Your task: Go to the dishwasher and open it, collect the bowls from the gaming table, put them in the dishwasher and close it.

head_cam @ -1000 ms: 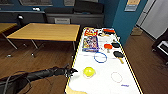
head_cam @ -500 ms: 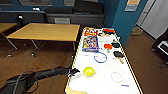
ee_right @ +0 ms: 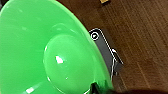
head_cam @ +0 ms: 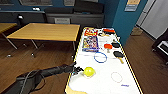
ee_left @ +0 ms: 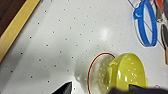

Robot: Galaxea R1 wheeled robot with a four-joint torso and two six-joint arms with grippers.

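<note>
Bowl pickup at the desk

Head view: left claw (head_cam: 78, 70) sits at the yellow bowl (head_cam: 89, 71) near the white desk's (head_cam: 105, 82) edge; collecting is under way. Left wrist view: bowl (ee_left: 128, 72) tilted, a finger over its rim, not yet gripped. Right wrist view: green bowl (ee_right: 37, 50) close, seemingly held; right claw's state unclear. Next, probably a clean lift.

- The small yellow plastic bowl (ee_left: 128, 73) looks smooth and faintly see-through, dotted with tiny holes.
- The large bright green plastic bowl (ee_right: 50, 55) is glossy (white highlights on it).
- The long white speckled table top (ee_left: 75, 32) has a soft sheen.
- The dark brown wooden floor (ee_right: 140, 32) shows grain.
</note>
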